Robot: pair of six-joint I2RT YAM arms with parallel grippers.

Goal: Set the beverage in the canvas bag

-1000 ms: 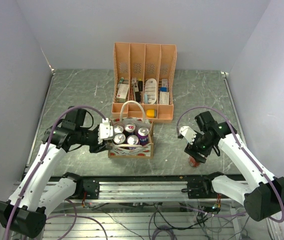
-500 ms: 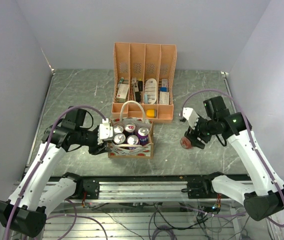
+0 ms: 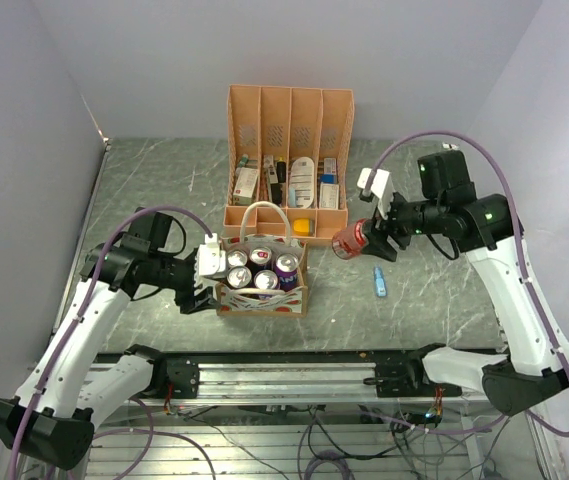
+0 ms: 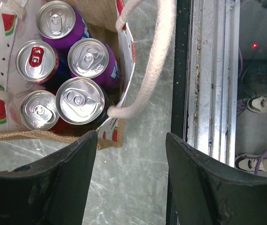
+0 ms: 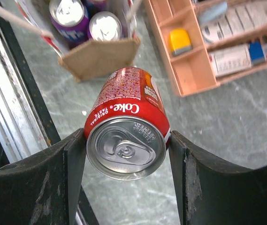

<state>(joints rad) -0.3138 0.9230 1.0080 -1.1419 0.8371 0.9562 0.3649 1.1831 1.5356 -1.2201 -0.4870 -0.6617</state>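
The canvas bag (image 3: 262, 297), tan with watermelon print and white loop handles, stands at the table's front centre and holds several cans (image 4: 79, 101). My right gripper (image 3: 364, 237) is shut on a red Coke can (image 5: 126, 136), lying on its side in the air to the right of the bag, above the table. The bag's end shows ahead in the right wrist view (image 5: 100, 58). My left gripper (image 4: 131, 178) is open and empty, well above the table at the bag's left front corner (image 3: 199, 290), with one white handle (image 4: 147, 79) lying just ahead of its jaws.
A peach file organiser (image 3: 287, 165) with boxes and packets stands behind the bag. A small blue object (image 3: 379, 282) lies on the table at the right. The metal rail (image 3: 294, 370) runs along the near edge.
My right gripper has lifted the Coke can off the table at the front right and carried it up and left toward the bag. The blue object is now uncovered. The left arm barely moved.
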